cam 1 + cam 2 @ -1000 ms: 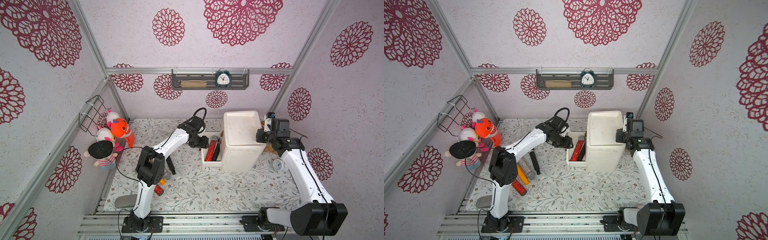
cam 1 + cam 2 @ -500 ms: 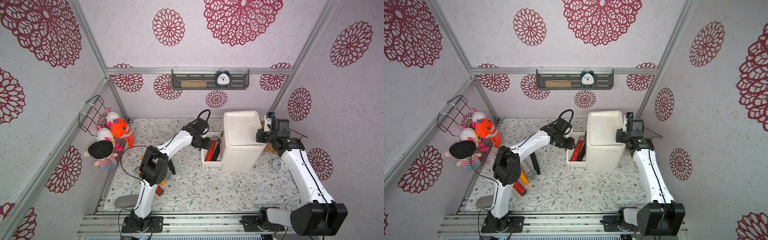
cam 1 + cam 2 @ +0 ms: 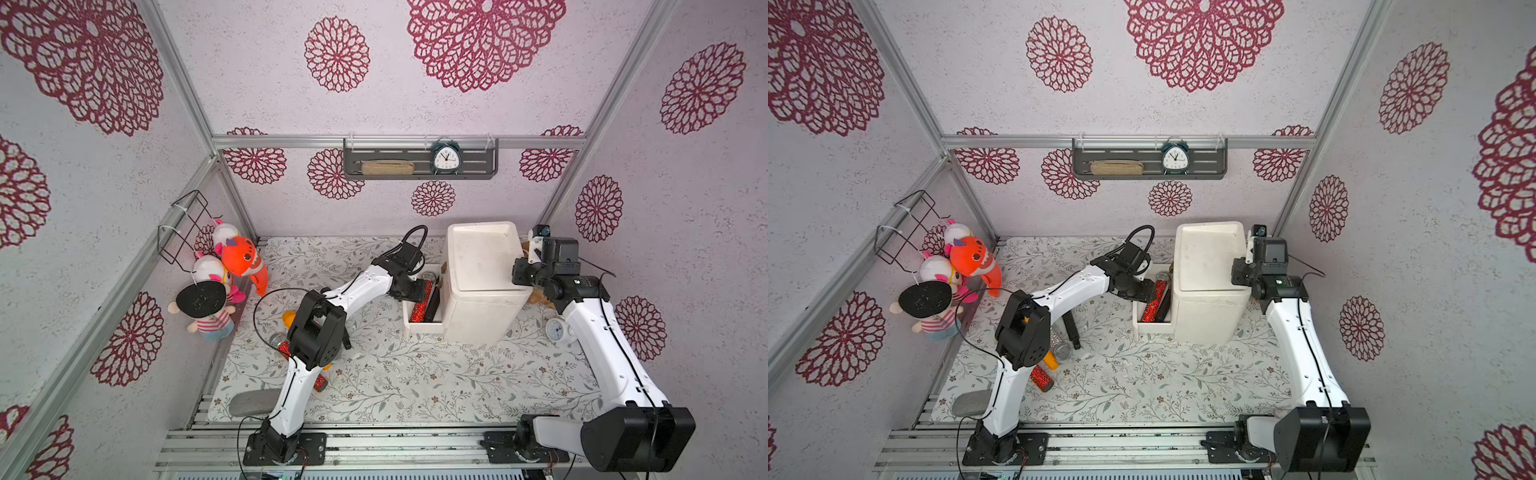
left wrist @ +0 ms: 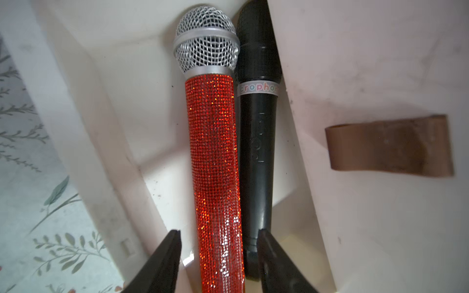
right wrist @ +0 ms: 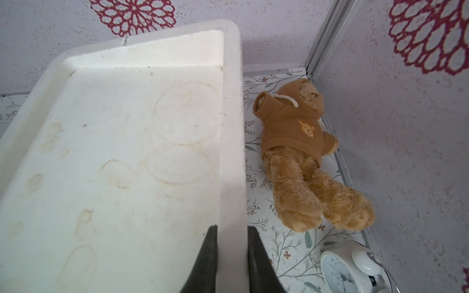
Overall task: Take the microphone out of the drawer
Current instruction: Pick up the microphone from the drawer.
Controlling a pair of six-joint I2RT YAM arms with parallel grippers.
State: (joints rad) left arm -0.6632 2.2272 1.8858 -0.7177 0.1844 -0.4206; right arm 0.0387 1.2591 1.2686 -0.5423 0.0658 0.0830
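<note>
The white drawer [image 3: 424, 328] stands pulled out of the white cabinet [image 3: 482, 257]. Two microphones lie side by side in it: a red glitter microphone [image 4: 213, 152] with a silver mesh head, and a black microphone [image 4: 257, 139] against the cabinet side. My left gripper [image 4: 218, 236] is down in the drawer, open, its jaws straddling the red handle near its tail; a gap shows on one side, and the other finger sits against the black microphone's end. In a top view the left gripper [image 3: 415, 291] covers part of the red microphone [image 3: 419, 305]. My right gripper [image 5: 232, 233] is shut on the cabinet's raised top rim.
A brown teddy bear [image 5: 291, 132] and a white alarm clock [image 5: 340, 271] lie to the right of the cabinet, near the right wall. Several other microphones [image 3: 1059, 349] lie under my left arm. Plush toys [image 3: 232, 266] hang by a wire basket [image 3: 187, 224] at the left wall.
My left gripper has moved right and down into the drawer over the red microphone, and its jaws have narrowed. The right arm has not moved.
</note>
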